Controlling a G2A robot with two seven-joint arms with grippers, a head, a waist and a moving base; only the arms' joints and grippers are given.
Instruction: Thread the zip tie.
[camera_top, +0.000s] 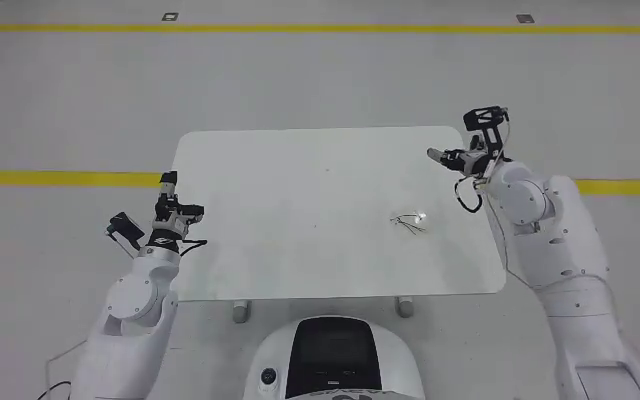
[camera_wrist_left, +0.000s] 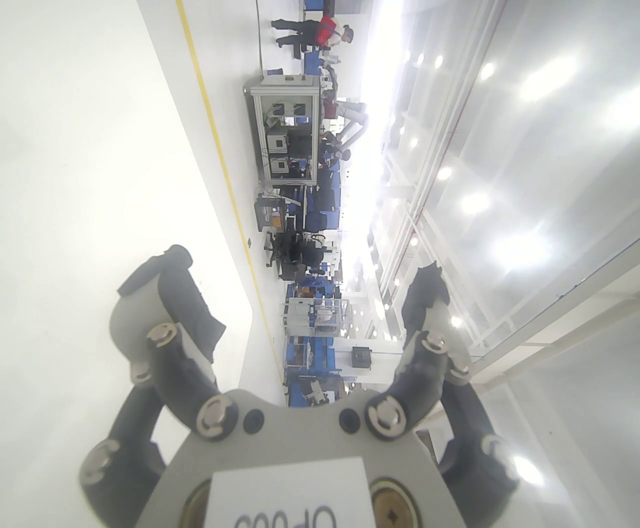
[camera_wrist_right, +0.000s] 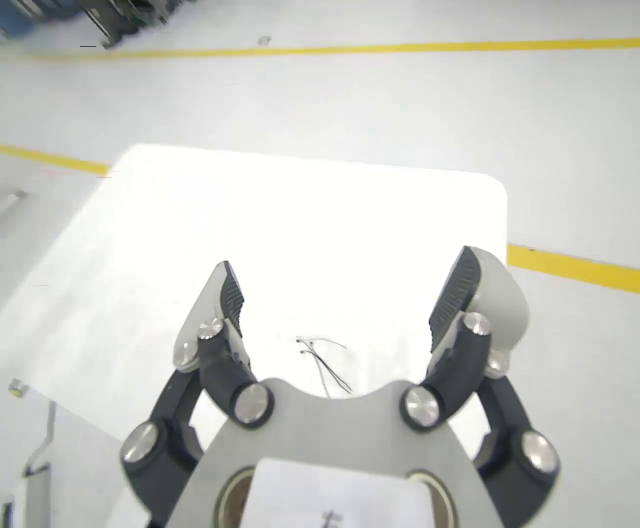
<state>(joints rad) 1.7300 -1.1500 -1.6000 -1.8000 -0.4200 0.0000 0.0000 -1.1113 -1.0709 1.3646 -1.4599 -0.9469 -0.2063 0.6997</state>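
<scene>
So the left gripper (camera_wrist_left: 300, 265) sits right at the left edge of the table (camera_top: 300, 200), about halfway along that edge. It's pointing out across the room rather than down at the surface. Its fingers are spread well apart with nothing between them.

The middle of the surface is just plain white. The zip tie (camera_top: 408, 222) lies flat on the right part of the table, about halfway from the centre to the right edge and roughly midway between the far and near edges. Honestly it looks like a small loose tangle of a few thin strands, not one neat tie, and I can't count them for sure. Nothing is touching it.

The right gripper (camera_wrist_right: 346, 260) hangs above the far right corner, tilted back over the surface. In its wrist view the zip tie (camera_wrist_right: 322, 365) shows low down between the two fingers, but well apart from them. Fingers wide apart here too, ribbed pads (camera_wrist_right: 452, 290) facing each other, holding nothing.
</scene>
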